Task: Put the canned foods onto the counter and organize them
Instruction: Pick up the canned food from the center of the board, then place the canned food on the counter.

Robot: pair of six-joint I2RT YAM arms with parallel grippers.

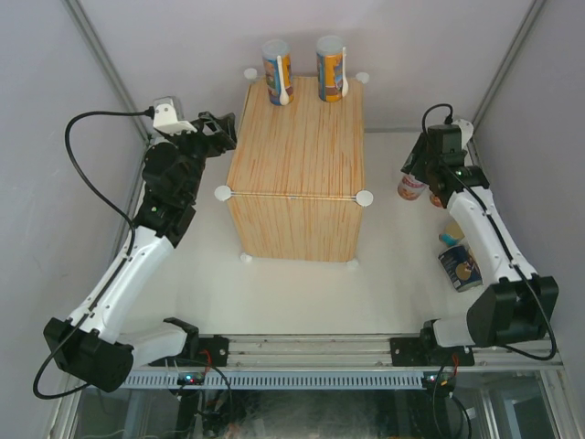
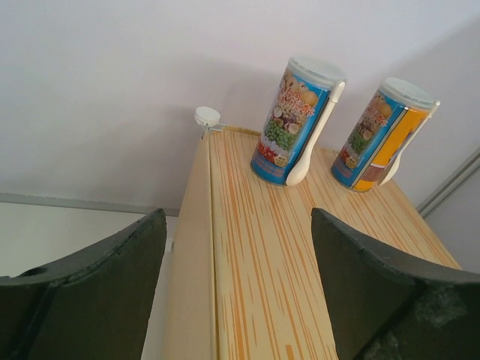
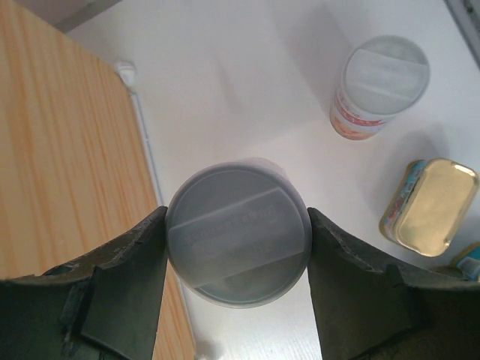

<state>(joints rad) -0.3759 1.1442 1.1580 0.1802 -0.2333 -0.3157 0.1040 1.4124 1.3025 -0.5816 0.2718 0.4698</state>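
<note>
The counter (image 1: 297,174) is a light wood-grain box in the middle of the table. Two tall blue-orange cans (image 1: 277,71) (image 1: 330,69), each with a white spoon, stand upright at its far edge. They also show in the left wrist view (image 2: 296,124) (image 2: 382,135). My left gripper (image 1: 219,128) (image 2: 238,217) hangs open over the counter's left edge (image 2: 202,247), with nothing between its fingers. My right gripper (image 1: 416,174) (image 3: 238,225) is shut on a short can with a grey lid (image 3: 238,232) (image 1: 411,187), right of the counter. This can is held clear of the table.
A second short white-red can (image 3: 379,88) stands beyond the held one. A flat gold-topped tin (image 3: 431,206) and a blue-sided tin (image 3: 469,259) lie to the right, near my right arm (image 1: 460,267). The right arm partly hides another can (image 1: 437,197). Grey walls enclose the table.
</note>
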